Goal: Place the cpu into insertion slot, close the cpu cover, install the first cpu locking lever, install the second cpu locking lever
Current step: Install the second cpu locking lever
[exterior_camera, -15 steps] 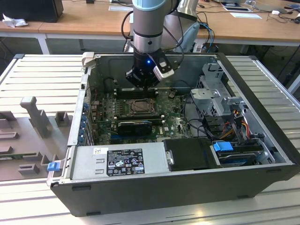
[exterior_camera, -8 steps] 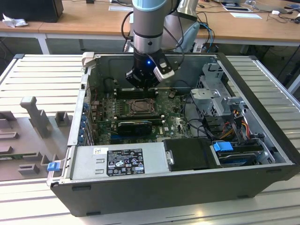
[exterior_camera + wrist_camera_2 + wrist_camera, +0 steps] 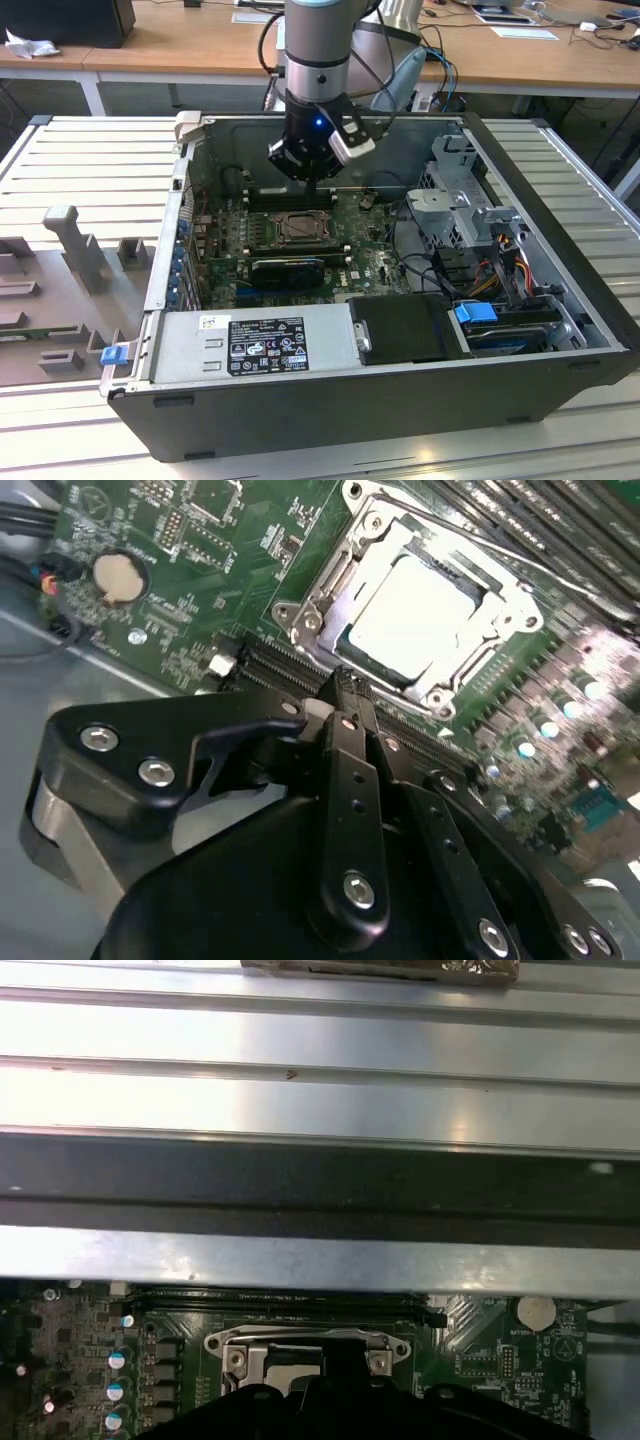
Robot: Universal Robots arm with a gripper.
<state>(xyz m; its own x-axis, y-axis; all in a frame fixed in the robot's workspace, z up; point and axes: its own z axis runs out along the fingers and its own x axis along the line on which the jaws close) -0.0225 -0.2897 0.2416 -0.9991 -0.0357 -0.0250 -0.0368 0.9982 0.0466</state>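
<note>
The gripper (image 3: 340, 685) was seen poised just above the motherboard (image 3: 200, 540) inside the open computer case (image 3: 560, 260), its black fingers (image 3: 350, 750) drawn together with nothing held between them. In the second wrist view, the cpu (image 3: 410, 620) was observed seated in the insertion slot (image 3: 330, 585), its pale top bright under glare. The cpu cover (image 3: 470, 675) was noted lying flat around the chip. Just beside the socket the memory slots (image 3: 290, 675) were recorded, and a coin cell battery (image 3: 118, 575) farther off.
</note>
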